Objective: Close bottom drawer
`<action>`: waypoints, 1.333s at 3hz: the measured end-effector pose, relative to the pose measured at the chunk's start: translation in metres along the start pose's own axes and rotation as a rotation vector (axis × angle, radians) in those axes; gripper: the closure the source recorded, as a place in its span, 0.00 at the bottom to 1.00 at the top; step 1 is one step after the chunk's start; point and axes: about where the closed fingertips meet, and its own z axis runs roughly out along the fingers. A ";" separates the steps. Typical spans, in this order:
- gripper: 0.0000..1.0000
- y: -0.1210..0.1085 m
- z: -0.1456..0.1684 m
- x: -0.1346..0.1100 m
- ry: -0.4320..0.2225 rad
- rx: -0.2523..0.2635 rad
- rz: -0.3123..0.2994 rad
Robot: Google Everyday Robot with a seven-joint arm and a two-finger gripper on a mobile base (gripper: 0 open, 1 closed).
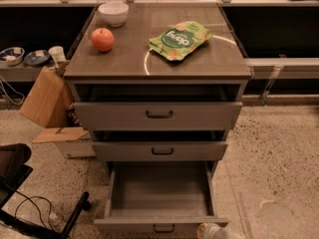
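Camera view: jaws beside bottom drawer point(160, 199)

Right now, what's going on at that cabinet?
The grey cabinet's bottom drawer, a long grey tray with a small dark loop handle, stands pulled far out and is not yet closed. The robot's end effector shows only as a pale shape at the lower edge of the view, just right of that handle; contact with the drawer front cannot be told. A red apple, a white bowl and a green snack bag sit on top.
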 end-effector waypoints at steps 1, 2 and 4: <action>1.00 -0.028 0.008 -0.013 -0.032 0.010 -0.011; 1.00 -0.053 0.034 -0.028 -0.069 -0.012 0.004; 1.00 -0.115 0.084 -0.077 -0.131 -0.048 0.017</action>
